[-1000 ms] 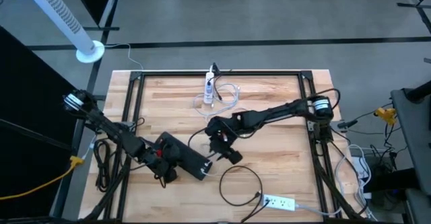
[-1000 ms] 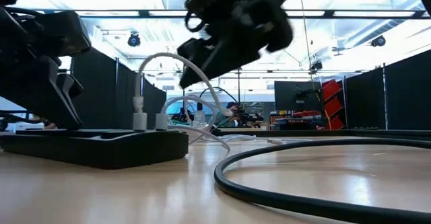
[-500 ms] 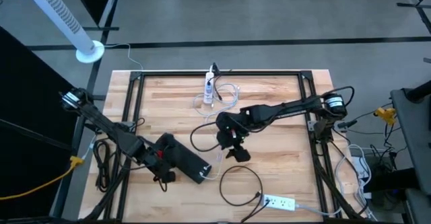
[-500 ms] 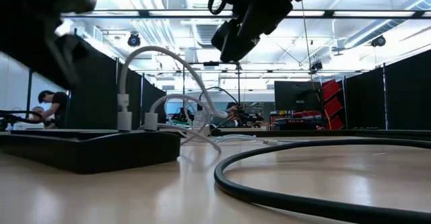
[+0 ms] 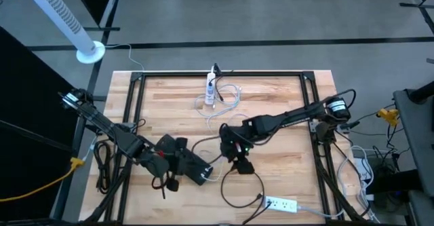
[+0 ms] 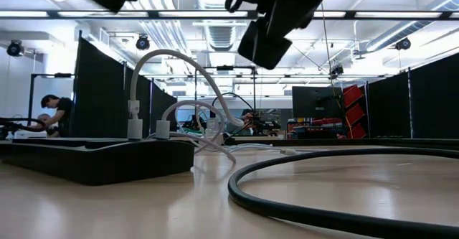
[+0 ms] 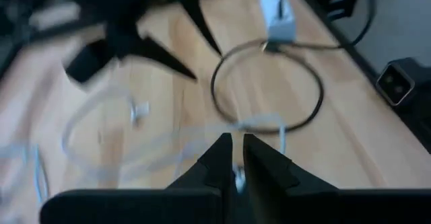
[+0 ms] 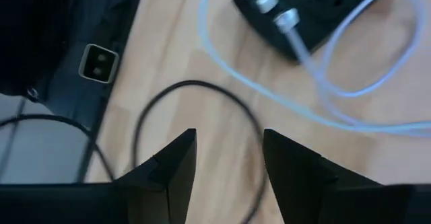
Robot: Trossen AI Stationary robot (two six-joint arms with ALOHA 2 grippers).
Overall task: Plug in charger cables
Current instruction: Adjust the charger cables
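Hovering above the loop of black cable (image 5: 242,185), the right gripper (image 5: 242,163) has its fingers spread apart with nothing between them; its wrist view shows the cable's curve (image 8: 195,109) just past the fingertips. The left gripper (image 5: 171,183) sits beside the black power strip (image 5: 188,163), fingers nearly together, a thin gap only, holding nothing I can make out. Two white cables (image 6: 179,70) already stand plugged into the near end of that strip (image 6: 100,156), their slack trailing off over the table (image 5: 285,117) toward the right gripper. Another white cable (image 5: 227,97) is at the white strip (image 5: 211,89), well beyond both grippers. A second white strip (image 5: 281,203) lies just past the black loop, where the loop's end meets it.

Looks like the step now is handling the white charger cables. Next move would call for going to a white charger cable, leaving the black loop alone.
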